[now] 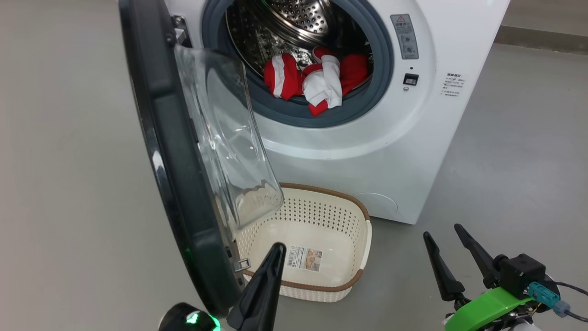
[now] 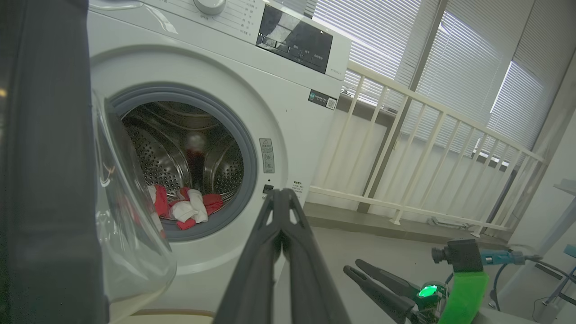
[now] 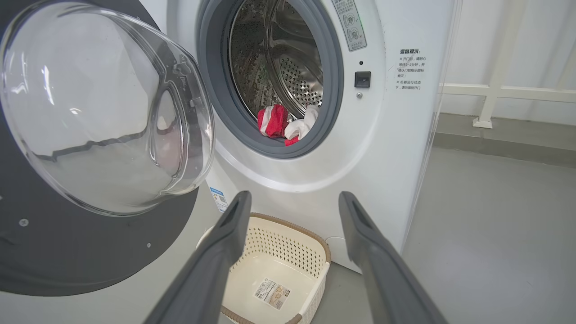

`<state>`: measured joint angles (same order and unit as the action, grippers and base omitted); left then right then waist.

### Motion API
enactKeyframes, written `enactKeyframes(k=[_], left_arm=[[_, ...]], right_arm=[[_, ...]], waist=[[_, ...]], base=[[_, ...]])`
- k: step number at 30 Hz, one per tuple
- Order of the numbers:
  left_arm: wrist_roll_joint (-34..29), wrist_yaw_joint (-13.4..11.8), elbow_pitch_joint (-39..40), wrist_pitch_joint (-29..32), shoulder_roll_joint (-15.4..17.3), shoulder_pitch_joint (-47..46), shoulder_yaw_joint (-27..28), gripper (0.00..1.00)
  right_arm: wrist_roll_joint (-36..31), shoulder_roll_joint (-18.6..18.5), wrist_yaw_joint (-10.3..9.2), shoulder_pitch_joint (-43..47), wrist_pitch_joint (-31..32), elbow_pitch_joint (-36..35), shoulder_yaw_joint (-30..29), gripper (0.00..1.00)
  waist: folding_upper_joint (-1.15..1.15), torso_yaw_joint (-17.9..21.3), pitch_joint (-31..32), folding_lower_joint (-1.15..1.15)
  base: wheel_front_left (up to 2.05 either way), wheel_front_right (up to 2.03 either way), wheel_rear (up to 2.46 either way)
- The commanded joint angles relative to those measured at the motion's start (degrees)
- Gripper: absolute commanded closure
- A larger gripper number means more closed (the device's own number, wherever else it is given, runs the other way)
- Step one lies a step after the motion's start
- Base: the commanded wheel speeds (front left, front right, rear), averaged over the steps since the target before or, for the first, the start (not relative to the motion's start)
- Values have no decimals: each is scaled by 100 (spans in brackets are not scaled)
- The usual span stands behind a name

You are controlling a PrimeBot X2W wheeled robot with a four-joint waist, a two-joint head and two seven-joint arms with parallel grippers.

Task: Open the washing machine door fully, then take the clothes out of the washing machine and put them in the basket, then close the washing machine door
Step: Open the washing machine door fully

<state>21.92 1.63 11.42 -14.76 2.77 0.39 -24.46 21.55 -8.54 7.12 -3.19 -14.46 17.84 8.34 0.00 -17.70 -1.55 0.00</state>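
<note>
**Now the door is out, and the clothes wait in the drum**

Head view: the washing machine door (image 1: 179, 184) stands edge-on from the washing machine (image 1: 367, 151). Its glass bowl (image 1: 229, 138) overhangs the left end of the basket (image 1: 321, 216), which sits empty on the floor (image 1: 505, 161) just before the machine. The clothes (image 1: 317, 80) lie at the front lip of the drum (image 1: 298, 18), against the grey ring (image 1: 294, 117). My left hand (image 1: 275, 253) is clenched on nothing, close by the door's lower rim — touching or not, I cannot tell. My right hand (image 1: 443, 232) is spread wide and empty. A warning sticker (image 1: 404, 36) shows a red triangle. The basket's base sticker (image 1: 304, 258) is too small to read.

Left wrist view: a dial (image 2: 209, 5) and a dark display panel (image 2: 294, 38), with illegible print and no brand I can make out.

Right wrist view: a Chinese notice (image 3: 410, 69), its lines too fine for me. I judge the opening about done — next, the right hand must reach past the ring and close on the red bundle, keeping clear of the door.
</note>
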Motion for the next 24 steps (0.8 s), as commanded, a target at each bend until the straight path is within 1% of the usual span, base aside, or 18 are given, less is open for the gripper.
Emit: enactKeyframes(k=[1, 6, 10, 18, 24], left_arm=[[15, 54, -47, -24, 10, -75, 133, 100], [67, -18, -830, -24, 10, -201, 262, 100], [147, -64, -1226, -24, 10, -295, 394, 100], [253, -236, -1590, -24, 10, -399, 695, 100], [262, -271, -1738, -24, 10, -387, 878, 100]], right_arm=[[-48, -48, 36, -118, -53, -159, 104, 0], [-57, -57, 36, -156, -53, -206, 86, 0], [-77, -49, 36, -183, -53, -256, 78, 0], [-74, -56, 36, -211, -53, -300, 69, 0], [-58, -55, 36, -216, -53, -312, 63, 0]], waist=[[0, 18, -24, 0], [0, 42, -80, 0], [0, 48, -129, 0], [0, -2, -196, 0], [0, -70, -191, 0]], base=[[0, 0, 0], [0, 0, 0], [0, 0, 0], [0, 0, 0], [0, 0, 0]])
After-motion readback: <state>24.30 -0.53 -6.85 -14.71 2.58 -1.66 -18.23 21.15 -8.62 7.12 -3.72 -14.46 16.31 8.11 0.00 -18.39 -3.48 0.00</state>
